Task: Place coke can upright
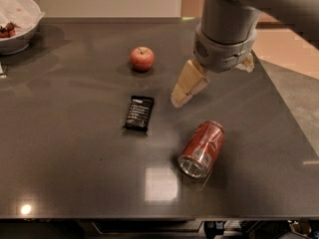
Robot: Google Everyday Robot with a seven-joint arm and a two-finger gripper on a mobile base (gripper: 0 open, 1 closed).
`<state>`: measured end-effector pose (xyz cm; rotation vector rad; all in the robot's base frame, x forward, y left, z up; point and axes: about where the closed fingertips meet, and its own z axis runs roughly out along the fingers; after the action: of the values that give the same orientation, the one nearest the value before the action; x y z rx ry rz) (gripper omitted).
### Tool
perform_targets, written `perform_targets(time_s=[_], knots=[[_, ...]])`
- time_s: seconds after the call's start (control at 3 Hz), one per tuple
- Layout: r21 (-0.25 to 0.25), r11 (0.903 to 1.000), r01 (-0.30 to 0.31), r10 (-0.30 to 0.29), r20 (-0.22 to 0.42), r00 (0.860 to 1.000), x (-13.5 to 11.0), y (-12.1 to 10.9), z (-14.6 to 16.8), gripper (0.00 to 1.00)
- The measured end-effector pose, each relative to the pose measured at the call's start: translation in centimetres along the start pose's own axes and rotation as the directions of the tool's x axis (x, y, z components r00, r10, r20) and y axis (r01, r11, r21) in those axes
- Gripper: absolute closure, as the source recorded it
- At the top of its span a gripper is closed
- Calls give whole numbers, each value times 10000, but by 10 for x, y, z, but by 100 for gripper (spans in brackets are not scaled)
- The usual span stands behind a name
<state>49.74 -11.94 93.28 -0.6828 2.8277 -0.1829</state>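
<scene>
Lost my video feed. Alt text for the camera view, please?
A coke can lies on its side on a dark table, silver end toward the camera. The gripper hovers beyond it, not touching, with an apple and a black bar nearby.

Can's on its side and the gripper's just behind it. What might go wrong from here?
1. The can lies on its side, with the gripper behind it, fingers apart. A nudge from one finger could roll it sideways.
2. The black bar lies just left of the gripper, so a wide swing might sweep it.
</scene>
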Motion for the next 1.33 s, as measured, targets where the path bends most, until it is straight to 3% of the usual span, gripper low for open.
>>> perform_targets(time_s=[0.33,0.67,1.0,1.33], knots=[[37,9937,-1116,1117,-289,9933,1,5,1,0],[54,9823,-1873,1874,-415,9814,1,9,2,0],[178,9543,-2982,2987,-752,9514,14,22,13,0],[471,8988,-4358,4381,-1268,8899,33,35,30,0]])
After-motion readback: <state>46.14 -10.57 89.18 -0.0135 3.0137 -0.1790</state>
